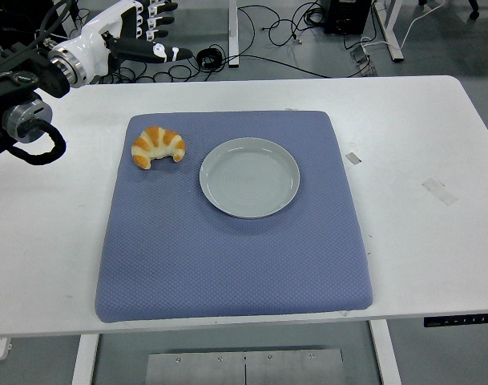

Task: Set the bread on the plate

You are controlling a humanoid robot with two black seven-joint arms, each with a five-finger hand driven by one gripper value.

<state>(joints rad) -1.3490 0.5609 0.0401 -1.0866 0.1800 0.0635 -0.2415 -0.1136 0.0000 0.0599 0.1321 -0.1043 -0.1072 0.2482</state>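
Lying well below the open left hand [143, 32], bread [158, 146] beside plate [249, 177]

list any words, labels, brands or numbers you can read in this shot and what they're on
No text can be read anywhere.
The croissant, grey plate and blue mat carry no print.
The dark control panel on the table's near edge shows small light marks, too small to read.
The tape pieces on the white table are blank.

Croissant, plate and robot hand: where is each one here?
croissant [157, 146], head view, middle of its curved back
plate [249, 177], head view, bare centre
left robot hand [147, 28], head view, fingers spread, empty
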